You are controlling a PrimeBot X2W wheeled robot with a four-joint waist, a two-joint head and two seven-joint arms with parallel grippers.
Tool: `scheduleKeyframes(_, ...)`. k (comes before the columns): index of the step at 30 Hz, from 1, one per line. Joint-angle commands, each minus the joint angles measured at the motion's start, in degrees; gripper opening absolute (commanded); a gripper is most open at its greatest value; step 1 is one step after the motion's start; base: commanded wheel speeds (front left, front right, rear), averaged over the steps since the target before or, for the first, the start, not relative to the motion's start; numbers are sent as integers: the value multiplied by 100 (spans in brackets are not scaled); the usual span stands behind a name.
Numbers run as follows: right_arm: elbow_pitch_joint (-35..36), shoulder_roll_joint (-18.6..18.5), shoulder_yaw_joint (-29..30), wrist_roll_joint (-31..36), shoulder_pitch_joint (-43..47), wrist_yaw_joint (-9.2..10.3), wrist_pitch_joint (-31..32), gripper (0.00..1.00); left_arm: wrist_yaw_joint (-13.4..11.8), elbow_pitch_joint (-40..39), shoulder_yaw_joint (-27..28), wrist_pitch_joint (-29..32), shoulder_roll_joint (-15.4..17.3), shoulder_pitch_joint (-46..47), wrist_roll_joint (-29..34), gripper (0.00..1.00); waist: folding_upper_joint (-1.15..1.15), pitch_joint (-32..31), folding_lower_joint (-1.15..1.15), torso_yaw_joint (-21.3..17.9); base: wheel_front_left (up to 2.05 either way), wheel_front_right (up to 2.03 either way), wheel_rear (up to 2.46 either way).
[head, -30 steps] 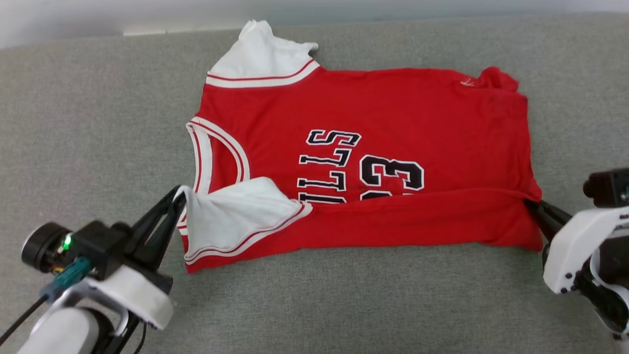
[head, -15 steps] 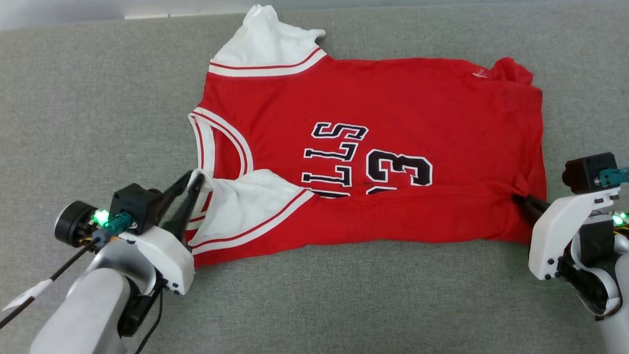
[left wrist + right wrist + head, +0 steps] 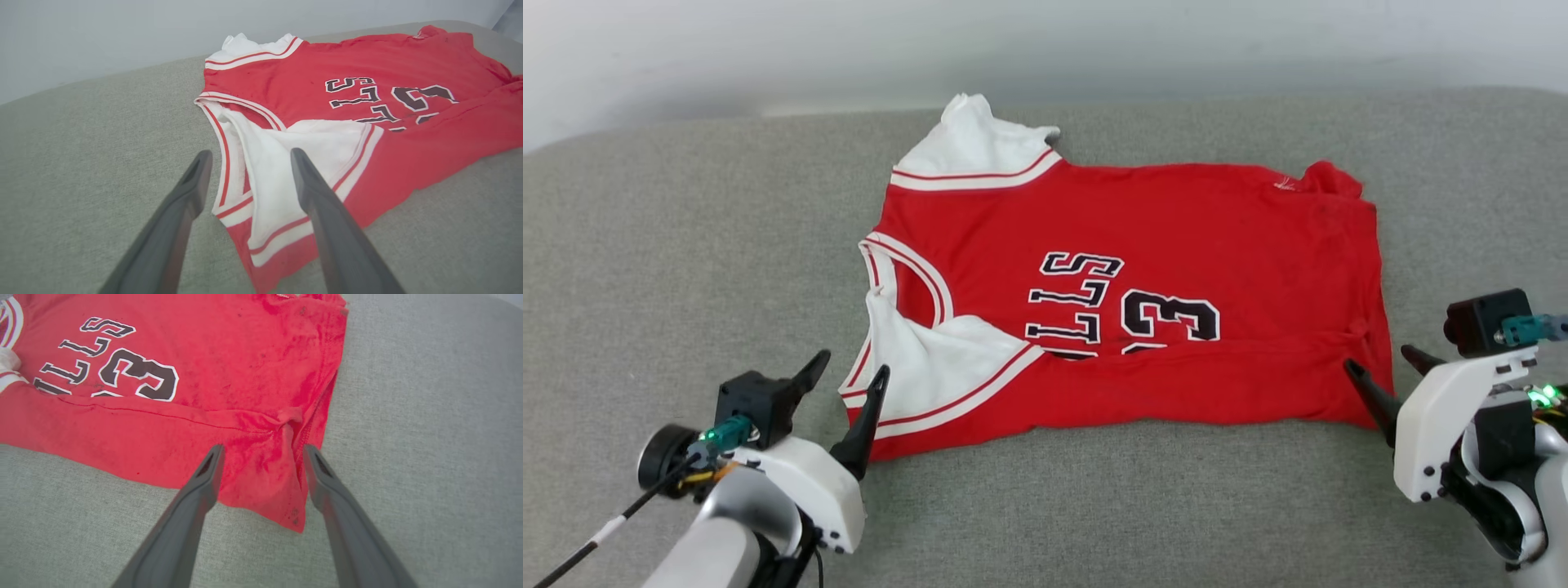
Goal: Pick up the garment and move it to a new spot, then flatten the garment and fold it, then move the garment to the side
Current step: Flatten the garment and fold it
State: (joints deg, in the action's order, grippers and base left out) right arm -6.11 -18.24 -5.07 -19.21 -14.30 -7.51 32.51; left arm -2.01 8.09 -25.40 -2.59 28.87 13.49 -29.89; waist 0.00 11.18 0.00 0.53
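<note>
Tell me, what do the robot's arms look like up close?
The left arm is pale grey. The left end effector has two long, dark, tapering fingers on a white shell, with a black block, a teal plug and a thin black cable banded white. The right end effector looks alike, with a green light.
</note>
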Motion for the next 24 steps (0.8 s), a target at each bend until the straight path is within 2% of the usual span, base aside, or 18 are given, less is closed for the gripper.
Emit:
scheduleKeyframes(1,117,37,61,7,120,4,42,100,-107,-136,41,85,16,-174,-82,100,0,-112,0,-13,0,0,0)
scheduleKeyframes(9,907,348,433,279,667,4,283,100,-656,-979,18,974,185,-924,-311,100,0,-139,0,-93,0,0,0)
scheduleKeyframes(16,1477,592,506,415,868,4,411,100,-1092,-1083,106,1313,295,-980,-196,100,0,131,0,-258,0,0,0)
scheduleKeyframes(24,1699,709,485,504,837,4,366,100,-1169,-771,58,1547,403,-832,-120,100,0,407,0,-430,0,0,0)
